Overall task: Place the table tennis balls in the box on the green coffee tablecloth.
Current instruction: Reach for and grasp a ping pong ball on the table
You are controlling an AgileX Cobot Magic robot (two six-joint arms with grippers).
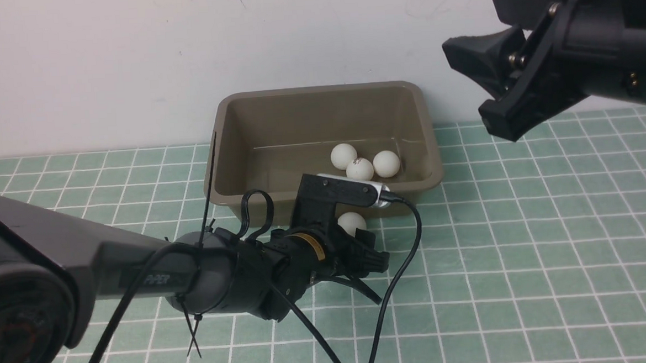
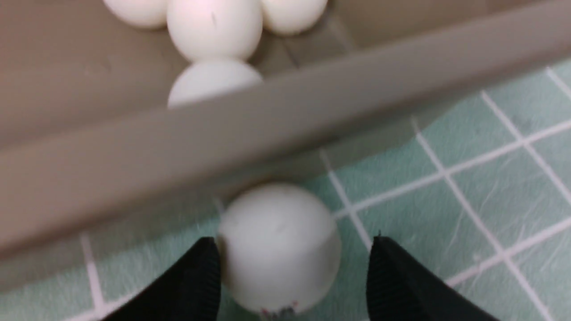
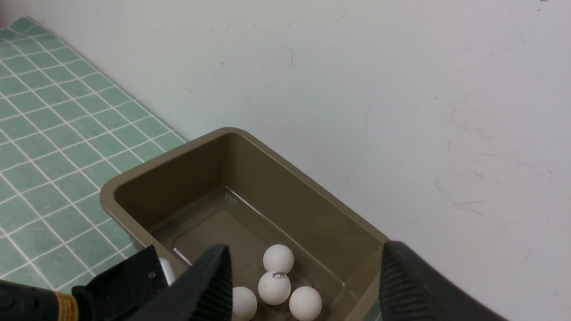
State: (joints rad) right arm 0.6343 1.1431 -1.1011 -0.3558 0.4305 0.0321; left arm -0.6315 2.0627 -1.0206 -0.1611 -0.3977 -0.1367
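Am straddling last small matte white table tennis ball (image 2: 276, 232) with left gripper (image 2: 294, 247): jaws ajar, one pad (image 2: 207, 272) touching. Ball lying on teal-green gridded tablecloth (image 1: 525, 248), just beside olive-brown plastic box (image 1: 318, 90). Right gripper (image 1: 470, 85) hanging wide, empty. Risking lopsided squeeze squirting ball away, or flared rim blocking lift.

cloth: flat teal-green cloth (image 1: 525, 248) with a thin white grid, fills the lower part of the front frame up to the pale wall
tub: rectangular olive-brown plastic tub (image 1: 318, 89), rounded corners, flared rim, sits on cloth at frame centre, against the wall
ball: small matte white ball (image 1: 350, 221) on cloth just below tub's near wall; contact unclear
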